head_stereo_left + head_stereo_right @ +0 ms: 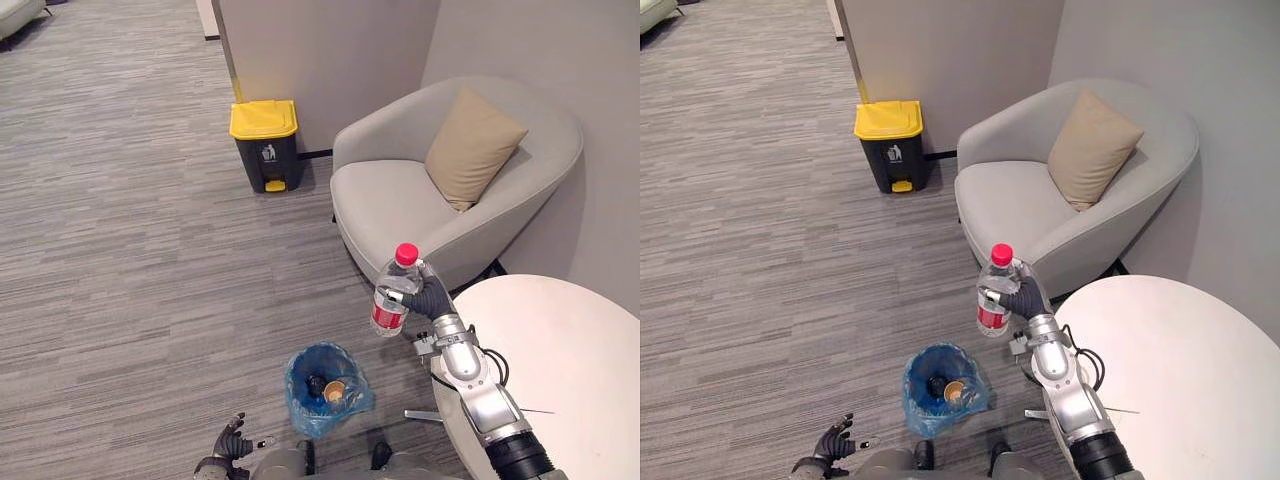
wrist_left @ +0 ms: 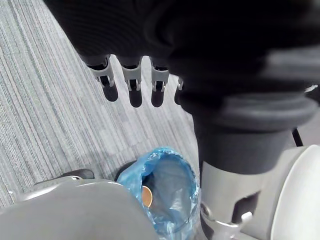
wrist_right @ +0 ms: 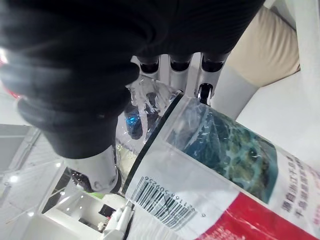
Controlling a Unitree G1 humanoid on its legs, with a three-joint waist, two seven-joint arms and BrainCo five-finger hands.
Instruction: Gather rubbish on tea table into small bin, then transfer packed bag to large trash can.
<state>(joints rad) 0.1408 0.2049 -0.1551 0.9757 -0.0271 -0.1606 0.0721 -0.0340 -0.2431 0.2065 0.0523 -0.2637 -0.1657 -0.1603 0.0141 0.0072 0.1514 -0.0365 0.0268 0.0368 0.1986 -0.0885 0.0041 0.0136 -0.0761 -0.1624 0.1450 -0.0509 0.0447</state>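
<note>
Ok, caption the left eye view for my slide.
Right robot hand grips a red-capped water bottle beside the white tea table, near the blue-bagged small bin.

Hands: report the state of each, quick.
Left hand: open, holding nothing.
Right hand: closed round the water bottle.

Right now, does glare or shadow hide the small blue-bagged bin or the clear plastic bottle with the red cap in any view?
Left eye view: even light, small blue-bagged bin and clear plastic red-capped bottle in the right hand both plain. Left wrist view: bin's inside shaded, yet a brown cup shows. Right wrist view: bright glints on the bottle's clear wall, label unobscured.
</note>
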